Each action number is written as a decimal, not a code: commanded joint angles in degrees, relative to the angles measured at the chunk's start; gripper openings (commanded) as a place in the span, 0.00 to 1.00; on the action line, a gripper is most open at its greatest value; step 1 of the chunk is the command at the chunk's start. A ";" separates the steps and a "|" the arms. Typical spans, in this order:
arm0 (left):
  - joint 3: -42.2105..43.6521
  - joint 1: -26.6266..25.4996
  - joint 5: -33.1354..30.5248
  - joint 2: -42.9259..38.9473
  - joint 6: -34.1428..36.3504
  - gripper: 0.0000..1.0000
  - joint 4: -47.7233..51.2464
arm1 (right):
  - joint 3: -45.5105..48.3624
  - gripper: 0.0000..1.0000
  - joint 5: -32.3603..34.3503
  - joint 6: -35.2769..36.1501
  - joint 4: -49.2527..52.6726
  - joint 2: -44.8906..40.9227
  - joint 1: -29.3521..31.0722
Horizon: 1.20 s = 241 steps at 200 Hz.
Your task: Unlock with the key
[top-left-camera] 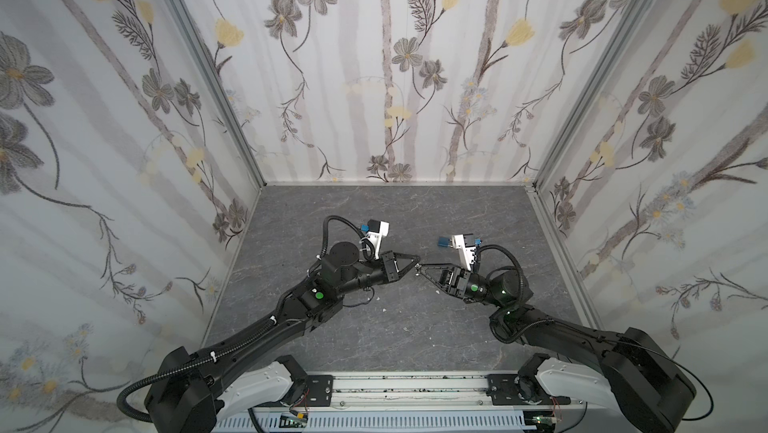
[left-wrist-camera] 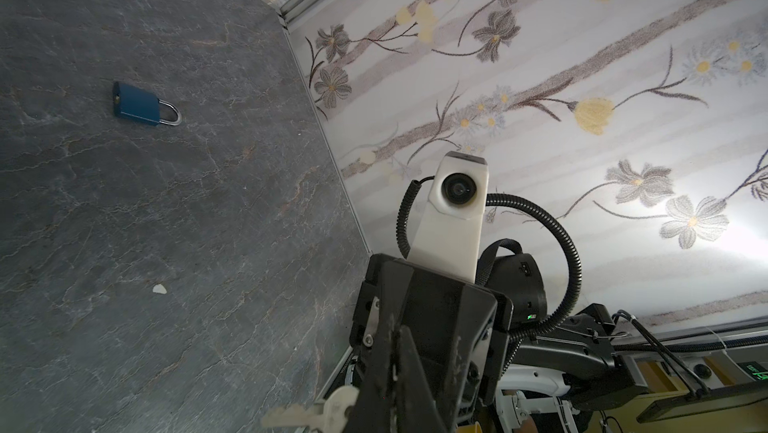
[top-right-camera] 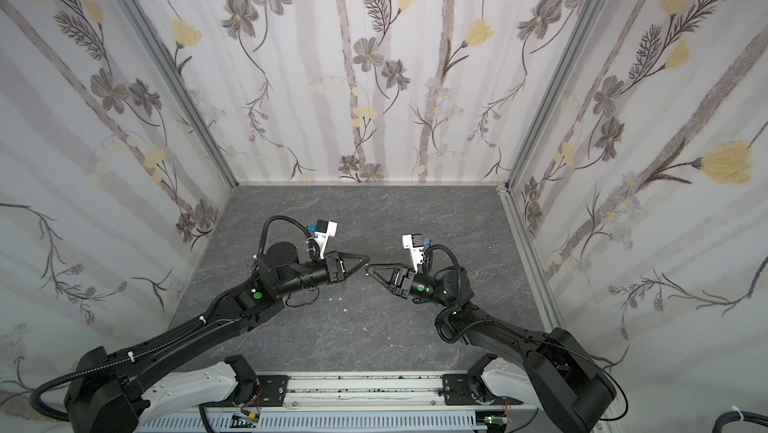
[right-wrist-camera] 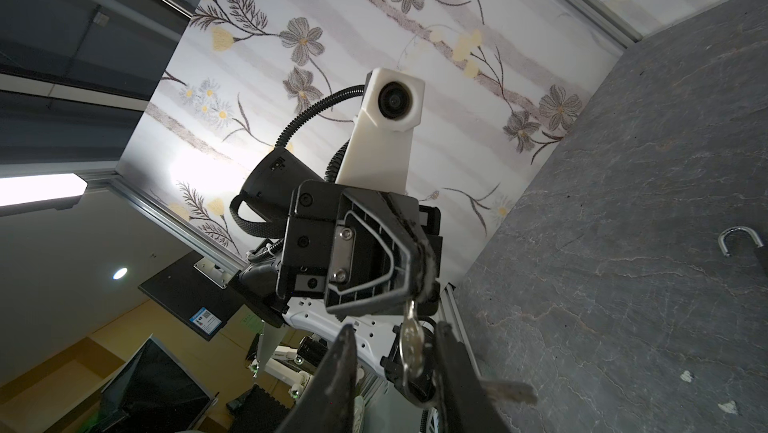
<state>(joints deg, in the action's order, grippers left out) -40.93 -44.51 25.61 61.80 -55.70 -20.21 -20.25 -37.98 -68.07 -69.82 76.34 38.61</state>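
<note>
Silver shows nearest: a small silver metal key (right-wrist-camera: 410, 337) on a ring hangs in the air above the middle of the grey stone-look bench (top-left-camera: 374, 327). The left claw (right-wrist-camera: 420, 281) is pressed together on its top end, and the key dangles loose below that pinch. The right claw (top-left-camera: 419, 271) meets it tip to tip. Its fingers (right-wrist-camera: 455, 368) stand spread on either side of the key without clamping it, and a blade pokes out past one finger.

This looks like a hand-over. To do it well, I judge the right claw should close square on the flat head, leaving the blade free and pointing straight out beyond the tips. The left claw should let go only once that pinch is firm, because a dangling key can swing or twist as the fingers close.

Farther back, the blue padlock with a silver shackle (top-left-camera: 444, 242) lies flat on the far half of the bench, slightly right of the middle and clear of every edge. Its keyhole sits in the end opposite the shackle, so the blade must come in from that end.
</note>
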 commanded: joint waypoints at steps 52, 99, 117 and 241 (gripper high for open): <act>0.95 0.08 -1.35 0.26 -1.78 0.00 -5.19 | -0.18 0.23 1.68 -3.40 -7.28 2.93 0.92; 1.02 0.04 -1.46 0.17 -1.78 0.00 -5.28 | -0.27 0.00 2.25 -3.69 -7.35 4.10 0.91; 1.37 0.04 -1.59 0.03 -1.78 0.00 -5.14 | -0.08 0.00 2.89 -3.56 -6.69 4.00 0.69; 2.03 0.05 -2.65 -1.07 -1.60 0.32 -4.14 | -0.57 0.00 4.58 4.05 7.88 -3.18 -0.92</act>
<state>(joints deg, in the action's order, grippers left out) -38.74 -44.45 23.53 60.69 -57.21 -23.18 -20.29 -34.87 -66.50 -64.49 74.08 37.74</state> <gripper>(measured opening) 0.222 0.048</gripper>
